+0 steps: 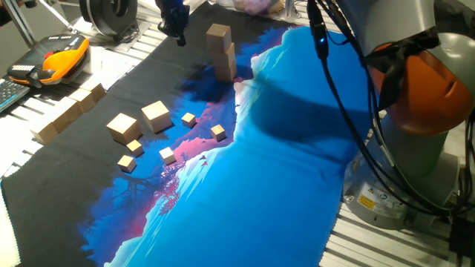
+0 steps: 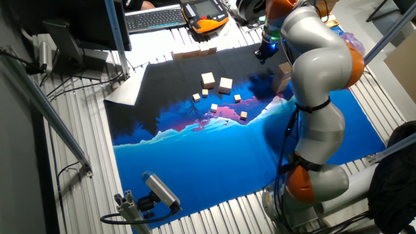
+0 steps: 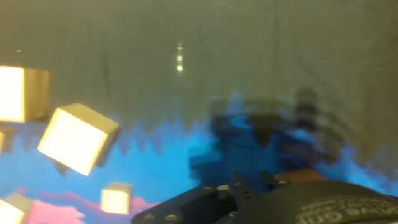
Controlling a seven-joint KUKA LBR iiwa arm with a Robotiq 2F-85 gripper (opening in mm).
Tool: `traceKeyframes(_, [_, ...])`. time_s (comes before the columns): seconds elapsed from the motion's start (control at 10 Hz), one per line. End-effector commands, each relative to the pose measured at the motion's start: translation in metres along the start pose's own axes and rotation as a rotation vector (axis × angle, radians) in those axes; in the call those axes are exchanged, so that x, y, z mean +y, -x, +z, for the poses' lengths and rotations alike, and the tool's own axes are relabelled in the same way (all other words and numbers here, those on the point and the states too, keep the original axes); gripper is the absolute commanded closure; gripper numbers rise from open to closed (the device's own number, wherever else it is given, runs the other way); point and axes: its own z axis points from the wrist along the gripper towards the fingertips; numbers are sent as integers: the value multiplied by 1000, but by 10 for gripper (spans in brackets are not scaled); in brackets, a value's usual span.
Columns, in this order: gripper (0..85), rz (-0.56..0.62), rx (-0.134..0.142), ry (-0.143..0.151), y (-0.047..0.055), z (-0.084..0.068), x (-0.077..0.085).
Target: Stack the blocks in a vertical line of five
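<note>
Three light-tan blocks stand stacked (image 1: 223, 53) at the back of the mat, the top one shifted slightly left. The arm partly hides this stack (image 2: 283, 75) in the other fixed view. Two loose blocks (image 1: 122, 127) (image 1: 156, 116) lie side by side on the dark part of the mat, and also show as blocks (image 2: 208, 80) (image 2: 225, 85) and, blurred, as blocks (image 3: 78, 138) (image 3: 18, 93). My gripper (image 1: 177, 30) hangs above the mat left of the stack, apart from it, with no block seen in it. The gripper (image 2: 262, 53) is dark and small, so its jaw spacing is unreadable.
Several tiny cubes (image 1: 188, 119) (image 1: 217, 132) (image 1: 168, 155) are scattered near the loose blocks. A row of wooden blocks lies along the mat's left edge. An orange pendant (image 1: 56, 59) and a keyboard (image 2: 156, 18) sit beyond the mat. The arm's base (image 2: 312, 182) stands beside the mat.
</note>
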Motion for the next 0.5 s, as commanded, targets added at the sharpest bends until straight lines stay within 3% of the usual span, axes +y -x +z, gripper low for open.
traceKeyframes(0.0, [850,-7,-2,-2,0,0,0])
traceKeyframes(0.2, [850,-21,8,1,0,0,0])
traceKeyframes(0.4, [850,-20,11,53,0,0,0])
